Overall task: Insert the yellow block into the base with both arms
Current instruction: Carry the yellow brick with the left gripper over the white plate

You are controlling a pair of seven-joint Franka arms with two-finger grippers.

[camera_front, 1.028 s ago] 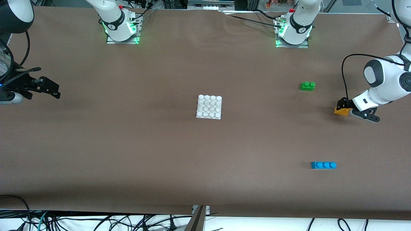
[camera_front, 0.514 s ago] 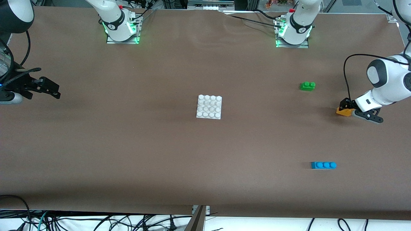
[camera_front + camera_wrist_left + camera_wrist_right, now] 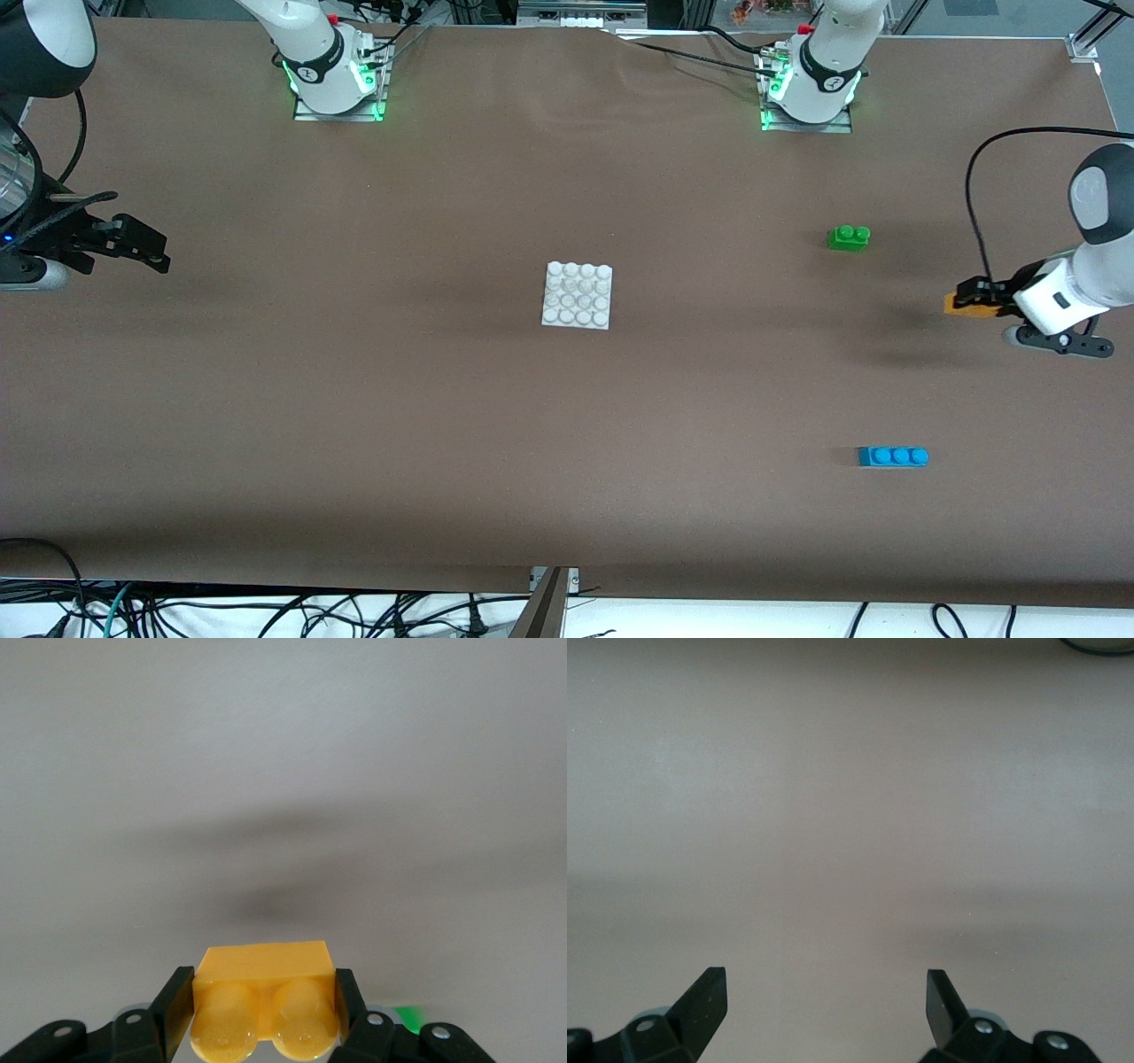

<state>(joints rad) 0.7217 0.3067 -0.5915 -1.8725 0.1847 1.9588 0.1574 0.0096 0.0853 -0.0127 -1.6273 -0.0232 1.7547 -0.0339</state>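
- While the left arm reaches over its own end of the brown paper-covered worktop (image 3: 354,425), the left tool (image 3: 973,298) is clenched on the small orange-yellow plastic brick with two round studs (image 3: 966,305), one black finger on each side of it.
- Left wrist view: yellow brick (image 3: 266,1001) sits between the two black fingers (image 3: 173,1014), studs facing the camera, worktop surface blurred below and a shadow on it under the brick.
- Front view: the brick's shadow lies on the worktop apart from the brick, so the brick is held up off the surface.
- Flat white square plastic plate with a four-by-four grid of round studs (image 3: 578,296) lies at the middle of the worktop, well apart from the held brick, nothing on it.
- Right tool (image 3: 155,251) is released, fingers spread, over the right arm's end of the worktop; this arm waits.
- Right wrist view: both black fingertips (image 3: 704,997) stand wide apart with only bare worktop between them.
- Small green two-stud plastic brick (image 3: 849,237) rests on the worktop toward the left arm's end, farther from the front camera than the white plate.
- Longer blue three-stud plastic brick (image 3: 893,456) rests toward the same end, nearer to the front camera than the green one and well apart from it.
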